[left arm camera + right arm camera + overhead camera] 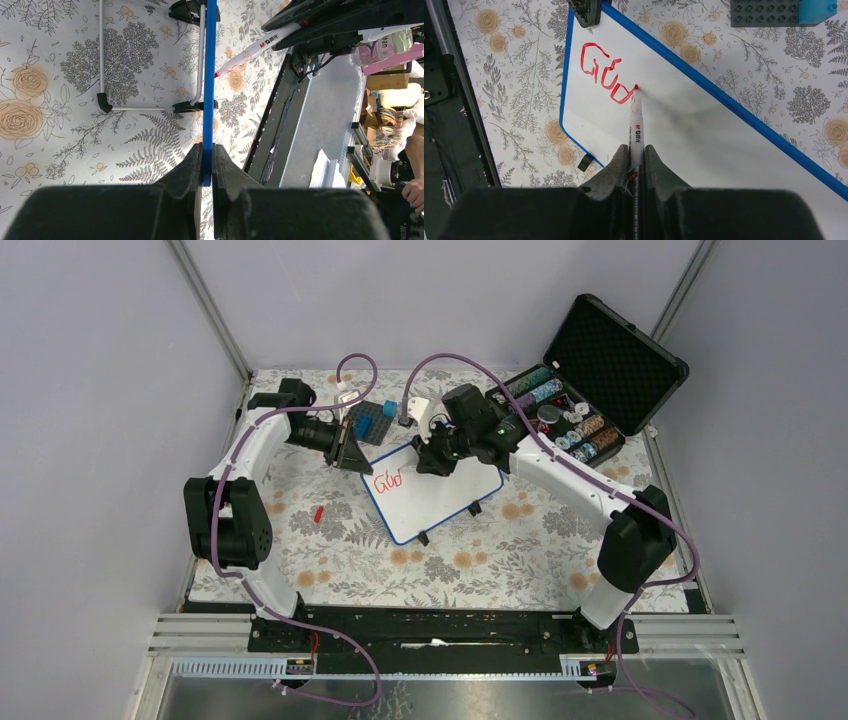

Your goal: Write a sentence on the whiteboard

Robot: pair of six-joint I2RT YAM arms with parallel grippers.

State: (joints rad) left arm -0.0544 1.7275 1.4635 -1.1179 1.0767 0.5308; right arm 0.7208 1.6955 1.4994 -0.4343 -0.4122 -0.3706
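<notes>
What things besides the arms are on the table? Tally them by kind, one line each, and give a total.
whiteboard: 1
marker: 1
small red piece: 1
studded baseplate: 1
blue block: 2
open black case, counted with its contents: 1
Total: 7

Light bright, even, diffuse, from above; no hard glare anywhere. Top view sharp across whole table (500, 550); soft, faint shadows beneath arms (250, 445); frame posts (207, 308) lean outward toward corners (wide-angle lens). Right wrist view: whiteboard (734, 150) carries pale grey smudge of shadow beside marker (636, 125); red letters (606, 75) crisp. Right gripper (636, 148) and left gripper (207, 147) near-black, detail lost, slightly soft. Left wrist view: clutter (385, 100) at far right paler, mildly blurred.
</notes>
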